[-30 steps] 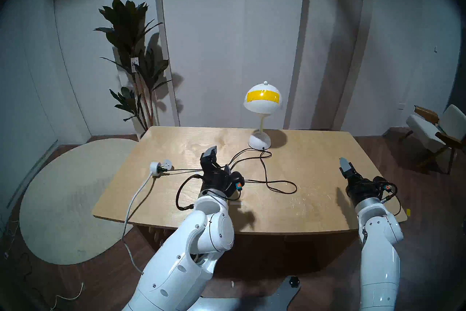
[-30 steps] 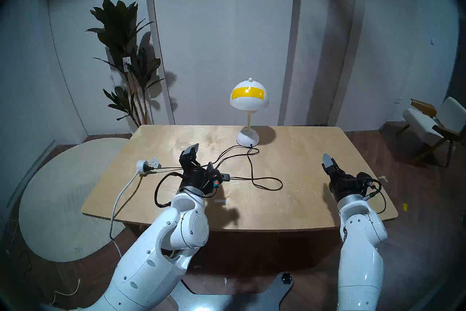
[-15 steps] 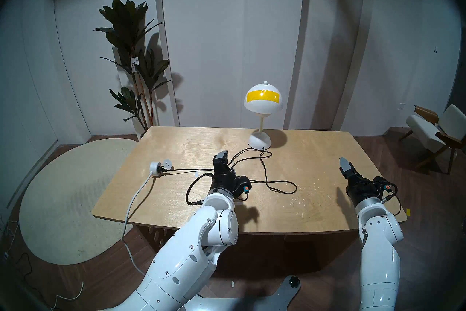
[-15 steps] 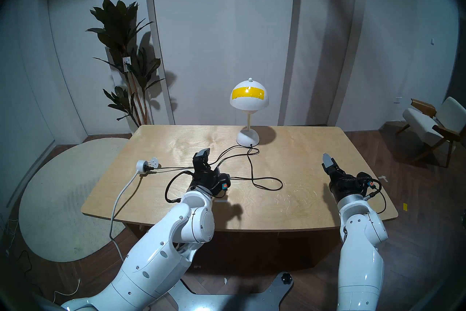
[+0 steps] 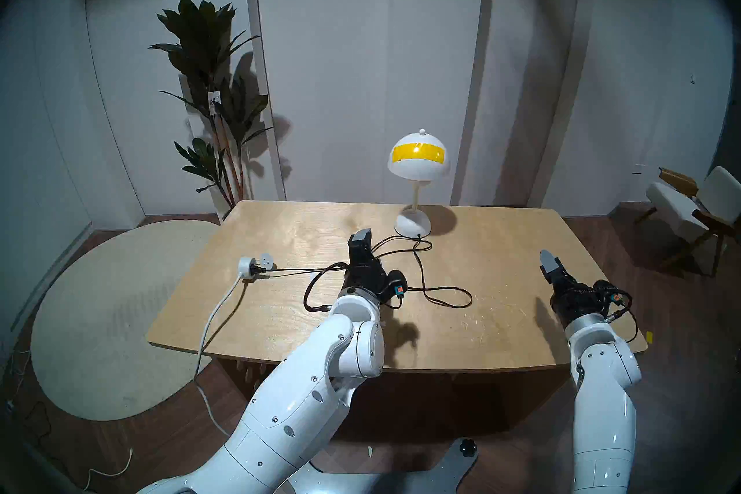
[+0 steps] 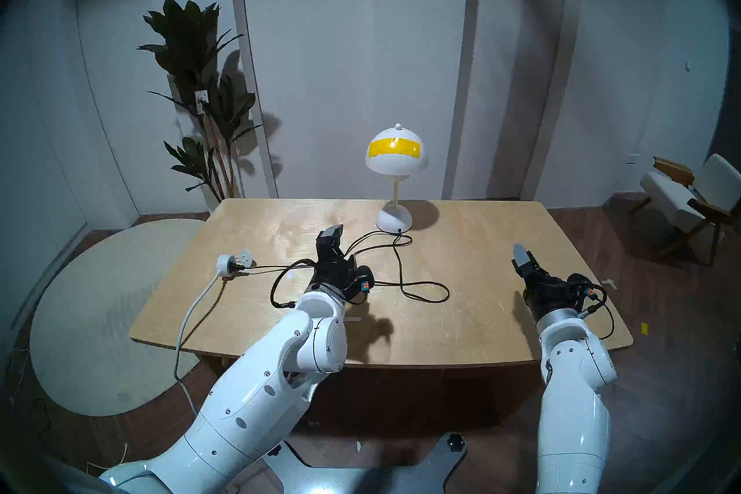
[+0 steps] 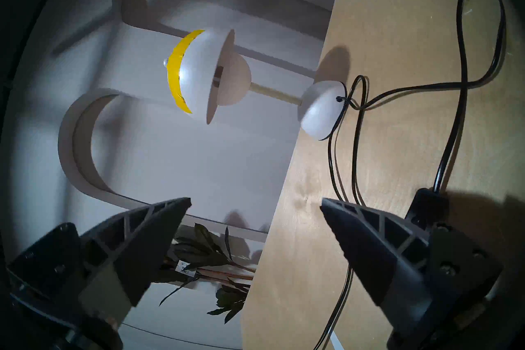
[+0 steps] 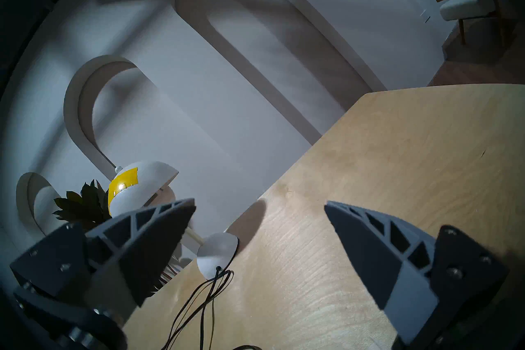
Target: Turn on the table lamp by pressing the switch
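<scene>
The lamp (image 5: 418, 180) is parked near the far edge of the table (image 5: 501, 264), and no glow is seen under the shade, so it's judged to be off for now. Its black cord (image 5: 445, 298) is looped across the middle of the tabletop and run over to a white round socket (image 5: 250, 265) near the left side.

The switch (image 7: 427, 206) is only caught in the left wrist view, as a small black block on the cord, tucked right behind one finger of the left gripper (image 7: 255, 203). In both head views it's hidden by that gripper (image 5: 363, 240), so contact can't be confirmed. The fingers are seen spread wide apart with nothing between them.

The right gripper (image 8: 260, 203) is held off to the right side of the table, well apart from the cord, fingers also spread and empty.

So: reach looks mostly done, the press itself is probably what's left, plus the lamp actually lighting up.
</scene>
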